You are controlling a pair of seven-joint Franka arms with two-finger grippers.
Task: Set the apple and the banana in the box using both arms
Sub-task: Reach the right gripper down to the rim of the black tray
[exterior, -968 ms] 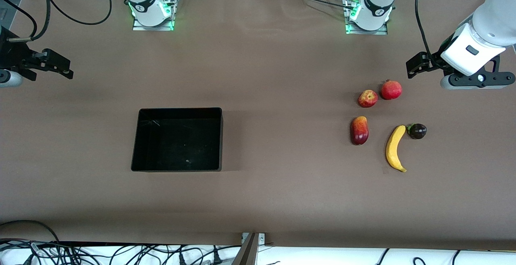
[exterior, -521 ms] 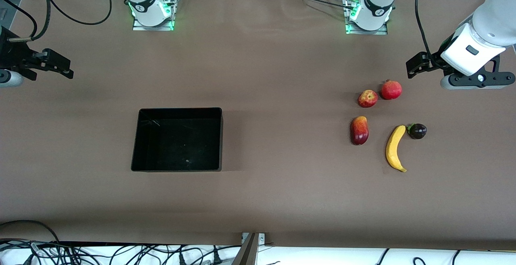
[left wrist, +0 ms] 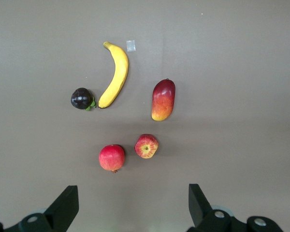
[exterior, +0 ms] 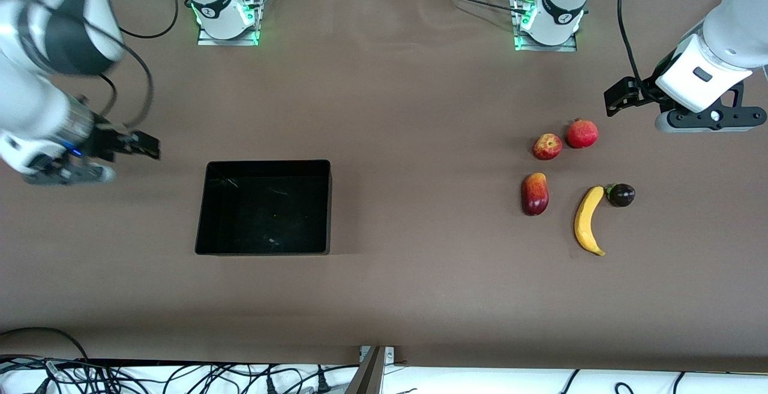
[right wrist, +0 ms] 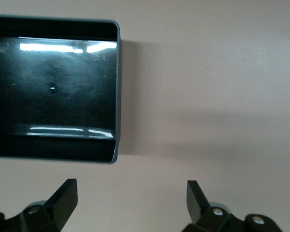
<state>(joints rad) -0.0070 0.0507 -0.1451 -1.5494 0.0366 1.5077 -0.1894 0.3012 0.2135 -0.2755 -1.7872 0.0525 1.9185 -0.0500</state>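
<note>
Waiting untouched near the left arm's end, the apple (exterior: 547, 146) and banana (exterior: 587, 221) lie well apart from the empty box (exterior: 206, 214). Both the left gripper (exterior: 624, 99) and right gripper (exterior: 139, 145) hang with fingers spread, holding nothing; everything remains to do.

Apple (exterior: 547, 146), banana (exterior: 587, 220) on table near left arm's end; black box (exterior: 264, 166) apart, empty.

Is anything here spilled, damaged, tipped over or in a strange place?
Nothing stands out. The box sits flat and empty, and the apple, banana and other fruits lie whole toward the left arm's end of the table.
</note>
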